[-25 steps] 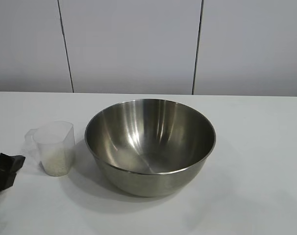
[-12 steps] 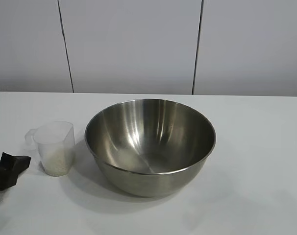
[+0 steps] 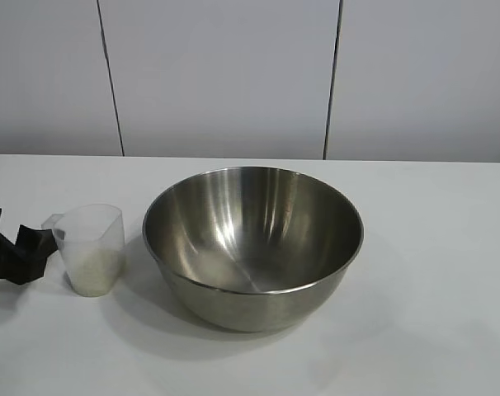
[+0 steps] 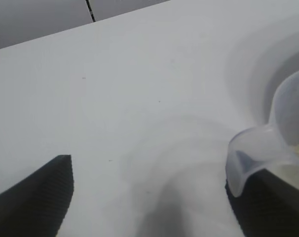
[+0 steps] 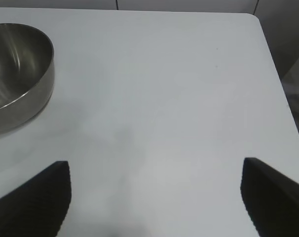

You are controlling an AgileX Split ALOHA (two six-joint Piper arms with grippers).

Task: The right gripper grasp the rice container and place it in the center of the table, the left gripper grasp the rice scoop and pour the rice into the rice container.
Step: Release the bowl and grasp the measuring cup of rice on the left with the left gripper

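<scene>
1. At mid-tabletop (image 3: 448, 247) the rice container (image 3: 252, 243) already stands, empty.
2. My left gripper (image 3: 31, 247), spread wide, reaches the rice scoop (image 3: 91, 247) beside it; rice (image 3: 93, 271) unpoured.
3. My right gripper (image 5: 154, 197) hangs released, parked.

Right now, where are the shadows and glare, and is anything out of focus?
Exterior view: streaky glare inside the rice container, with a soft shadow on the table below it. Left wrist view: the rice scoop is close and blurred. Right wrist view: faint shadow beside the bowl.
</scene>
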